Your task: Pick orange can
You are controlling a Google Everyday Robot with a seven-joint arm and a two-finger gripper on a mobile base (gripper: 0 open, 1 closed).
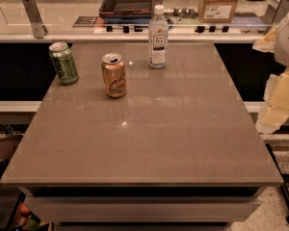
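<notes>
- The counter [183, 143] is a glossy grey-brown slab, and three drinks stand on its far part; behind it runs a cluttered shelf with a cardboard box [220, 3].
- Your orange can [114, 75] stands upright on the far-left part of the counter. The green can [63, 63] is to its left and the clear bottle [158, 36] is to its right and further back. It touches neither.
- The gripper [270, 118] hangs at the right edge of the view, off the counter's right side and well apart from the can. Its jaws are spread wide.
- From the jaws, the can lies to the left and further away, across most of the counter.
- Its long axis is vertical, so a level approach to its side looks right.
- Coming from the right, the bottle is the neighbour most likely to be clipped.
</notes>
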